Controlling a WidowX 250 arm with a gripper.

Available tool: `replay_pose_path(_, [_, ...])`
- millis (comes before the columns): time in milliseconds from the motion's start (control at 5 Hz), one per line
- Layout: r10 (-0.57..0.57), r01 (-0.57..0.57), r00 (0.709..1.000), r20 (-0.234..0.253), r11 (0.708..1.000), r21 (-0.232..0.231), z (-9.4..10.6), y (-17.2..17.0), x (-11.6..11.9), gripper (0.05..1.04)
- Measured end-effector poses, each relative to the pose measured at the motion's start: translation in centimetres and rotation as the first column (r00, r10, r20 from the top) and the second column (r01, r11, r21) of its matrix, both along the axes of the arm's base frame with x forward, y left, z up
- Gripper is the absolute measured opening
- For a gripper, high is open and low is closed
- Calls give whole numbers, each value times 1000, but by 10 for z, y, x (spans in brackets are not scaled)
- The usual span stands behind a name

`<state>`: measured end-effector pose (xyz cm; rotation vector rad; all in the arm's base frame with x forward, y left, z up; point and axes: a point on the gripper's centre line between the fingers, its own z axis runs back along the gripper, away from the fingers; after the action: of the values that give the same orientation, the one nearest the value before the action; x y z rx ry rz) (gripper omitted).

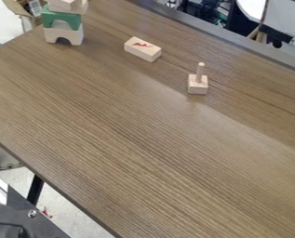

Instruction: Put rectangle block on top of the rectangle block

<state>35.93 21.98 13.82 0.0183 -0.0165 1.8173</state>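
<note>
A lab or workshop, by the look of it — bolted metal plate (pixel 43 224) off the worktop's (pixel 143 139) lower-left edge, dark jumbled gear (pixel 205 9) past its top edge, cardboard box (pixel 15 6) beyond the upper-left, pale hard floor (pixel 63 211) below.

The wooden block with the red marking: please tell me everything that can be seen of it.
The rectangular block is pale and looks wooden, with a red marking on its upper face. It lies flat on the brown table, diagonally in view, between the stacked blocks and the block with a peg, touching neither.
</note>
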Motion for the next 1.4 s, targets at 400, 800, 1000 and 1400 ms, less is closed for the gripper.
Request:
replay_pose_path(400, [11, -11, 1000, -26, 1000, -20, 8, 16, -9, 999])
replay_pose_path(800, [-17, 14, 997, -70, 999, -37, -4, 28, -14, 999])
replay_pose_path(1000, [-30, 28, 997, -70, 999, -27, -8, 30, -13, 999])
replay_pose_path(1400, [-17, 13, 995, -95, 999, -42, -21, 33, -12, 999])
